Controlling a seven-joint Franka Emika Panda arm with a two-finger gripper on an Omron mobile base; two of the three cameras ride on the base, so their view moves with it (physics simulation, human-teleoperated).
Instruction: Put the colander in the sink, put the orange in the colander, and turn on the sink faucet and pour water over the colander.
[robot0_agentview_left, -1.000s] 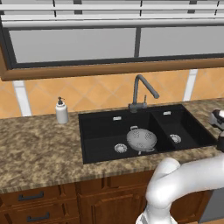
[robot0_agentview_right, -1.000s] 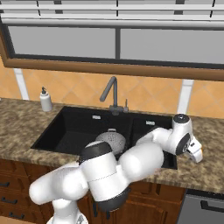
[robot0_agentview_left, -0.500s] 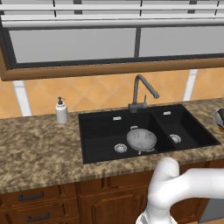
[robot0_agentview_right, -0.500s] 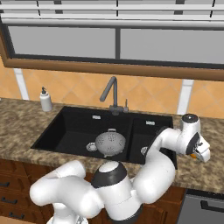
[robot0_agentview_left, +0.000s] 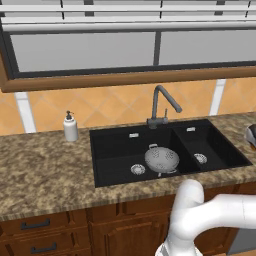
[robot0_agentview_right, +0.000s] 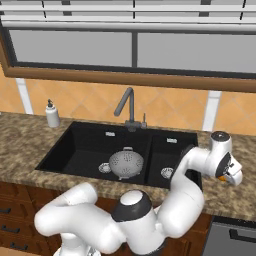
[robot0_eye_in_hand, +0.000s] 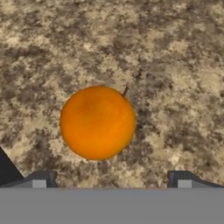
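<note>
My arm has swung farther right of the sink than a second ago, carrying my claw out over the speckled worktop. The claw is spread wide and grips nothing. The orange lies on the worktop beyond my two fingertips, touching neither, its short stem pointing away from me. In the right base view a sliver of orange peeks from under my hand, right of the sink.

The colander sits where it did, in the larger left basin of the sink, beside the divider and just right of the drain. The faucet rises behind the sink, no stream falling. A white soap dispenser stands left of the sink. Nothing lies between claw and orange.
</note>
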